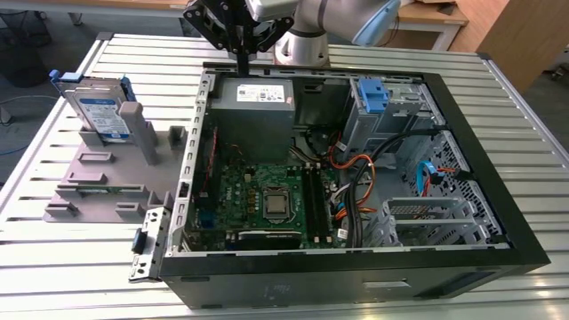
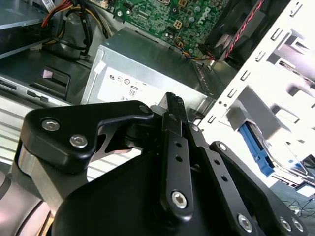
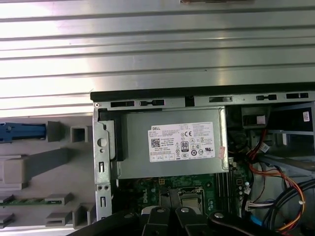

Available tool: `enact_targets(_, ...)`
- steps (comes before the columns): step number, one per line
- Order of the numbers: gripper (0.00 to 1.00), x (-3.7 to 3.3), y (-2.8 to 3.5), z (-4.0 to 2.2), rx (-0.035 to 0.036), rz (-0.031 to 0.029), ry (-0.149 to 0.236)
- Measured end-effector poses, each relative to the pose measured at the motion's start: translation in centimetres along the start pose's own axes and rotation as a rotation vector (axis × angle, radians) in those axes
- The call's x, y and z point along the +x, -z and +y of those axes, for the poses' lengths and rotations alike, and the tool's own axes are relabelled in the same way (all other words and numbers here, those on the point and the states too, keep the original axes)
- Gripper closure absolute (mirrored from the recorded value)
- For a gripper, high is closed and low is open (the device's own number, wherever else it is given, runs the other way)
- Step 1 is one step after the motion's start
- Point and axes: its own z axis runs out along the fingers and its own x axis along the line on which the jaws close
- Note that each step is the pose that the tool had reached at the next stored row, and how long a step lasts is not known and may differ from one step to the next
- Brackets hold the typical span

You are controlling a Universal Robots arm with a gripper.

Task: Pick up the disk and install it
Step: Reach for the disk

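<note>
One black end effector (image 1: 242,70) hangs from the silver and blue arm at the far rim of the open black computer tower case (image 1: 498,220), which lies on its side. Its two thin fingers (image 2: 173,128) are pressed together with nothing between them, so it is clenched and empty. The tips point down at the grey metal power supply box with a white sticker (image 1: 253,100) and hover just above its top edge. In the first wrist view that box (image 3: 170,142) sits in the corner of the case, with the green motherboard (image 3: 162,189) beside it. Orange and black cables (image 1: 360,180) run across the case floor toward the silver drive cage (image 1: 427,213). A bare blue plastic bracket (image 1: 374,93) stands in the metal bay on the exterior view's right of the power supply. The disk (image 1: 98,110), a flat silver hard drive with a white-and-blue label in a blue plastic carrier, is outside the case on the exterior view's left. It stands upright on edge in a slot of the grey plastic holder block (image 1: 98,180), well apart from the end effector. Both the holder and the case rest on the slatted metal counter (image 1: 53,267).
</note>
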Motion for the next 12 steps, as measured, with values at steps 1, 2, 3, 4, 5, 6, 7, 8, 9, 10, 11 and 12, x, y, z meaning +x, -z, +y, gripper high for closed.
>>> enact_targets(1,0.89,0.0,0.0,0.0,0.0,0.0,0.0)
enact_targets(2,0.89,0.0,0.0,0.0,0.0,0.0,0.0)
enact_targets(3,0.89,0.0,0.0,0.0,0.0,0.0,0.0)
enact_targets(4,0.89,0.01,0.0,0.0,0.0,0.0,0.0)
enact_targets(5,0.89,0.01,0.0,0.0,0.0,0.0,0.0)
enact_targets(6,0.89,0.01,0.0,0.0,0.0,0.0,0.0)
enact_targets(7,0.89,0.01,0.0,0.0,0.0,0.0,0.0)
enact_targets(8,0.89,0.02,0.0,0.0,0.0,0.0,0.0)
enact_targets(9,0.89,0.03,0.0,0.0,0.0,-0.0001,0.0)
enact_targets(10,0.89,0.1,0.0,-0.01,0.0,-0.0001,0.0)
enact_targets(11,0.89,0.18,0.0,-0.02,0.0,-0.0001,0.0)
enact_targets(12,0.89,0.27,0.01,-0.03,0.0,0.0,0.0)
